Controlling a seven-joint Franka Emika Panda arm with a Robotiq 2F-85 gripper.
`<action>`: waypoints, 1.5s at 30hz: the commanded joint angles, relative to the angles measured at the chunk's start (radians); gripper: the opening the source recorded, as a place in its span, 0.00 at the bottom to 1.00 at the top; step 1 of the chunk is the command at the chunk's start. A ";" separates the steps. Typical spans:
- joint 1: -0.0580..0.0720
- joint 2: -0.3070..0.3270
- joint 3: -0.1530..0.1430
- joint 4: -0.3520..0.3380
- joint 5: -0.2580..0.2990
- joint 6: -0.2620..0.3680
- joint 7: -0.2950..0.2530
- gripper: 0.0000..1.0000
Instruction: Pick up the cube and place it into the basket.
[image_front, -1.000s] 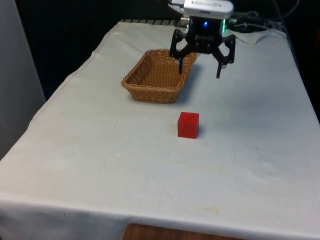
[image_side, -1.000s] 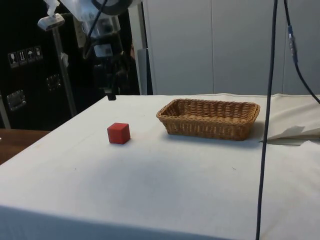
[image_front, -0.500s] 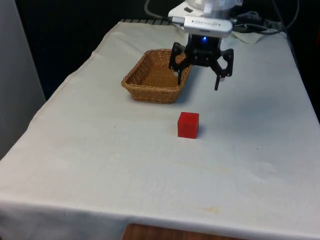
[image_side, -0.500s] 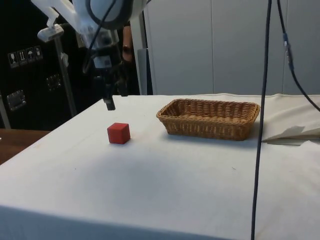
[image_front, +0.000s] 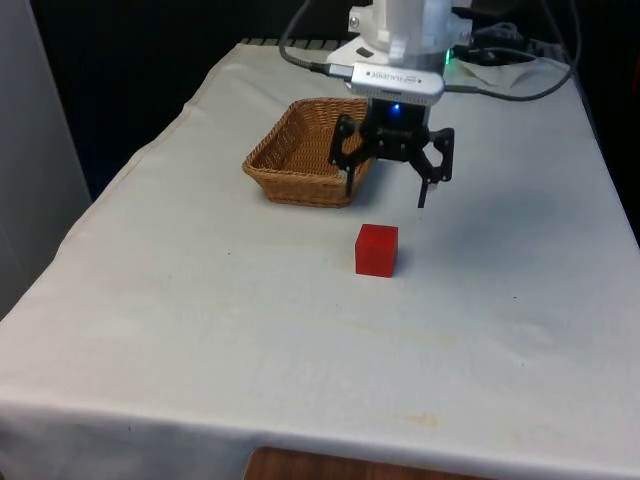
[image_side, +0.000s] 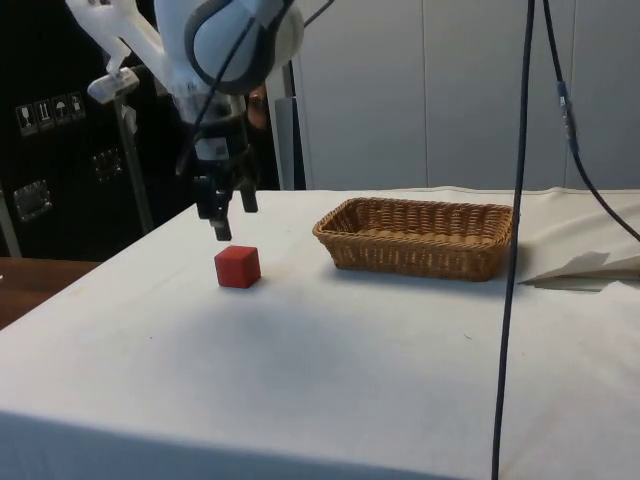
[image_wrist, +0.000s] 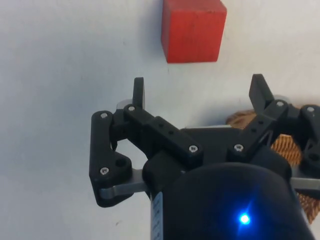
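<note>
Hanging above the white cloth (image_front: 200, 300) with fingers spread wide and nothing between them: the black gripper (image_front: 386, 192), slim fingertips (image_wrist: 138, 91) pointing down, clear of the table. Just off its tips and nearer the front camera, resting flat on the cloth and untouched: the red cube (image_front: 377, 249), matte, sharp-edged, plain faces. In the side view, seen with the gripper (image_side: 222, 226) poised a little above and just behind the cube (image_side: 237, 267), a clear gap between them. In the wrist view, lying just beyond the open fingers: the same cube (image_wrist: 193, 30). Behind the cube and toward the front view's left, well apart from it: the wicker basket (image_front: 262, 158), oblong, tan, tightly woven with sloping walls and a braided rim. Lying mostly smooth over the table: the cloth, with faint creases.
</note>
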 joint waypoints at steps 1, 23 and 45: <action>-0.005 0.007 0.003 -0.005 0.011 0.028 -0.001 1.00; -0.002 0.098 0.000 -0.019 0.039 0.183 0.002 1.00; -0.003 0.125 -0.001 -0.018 0.042 0.229 0.002 0.41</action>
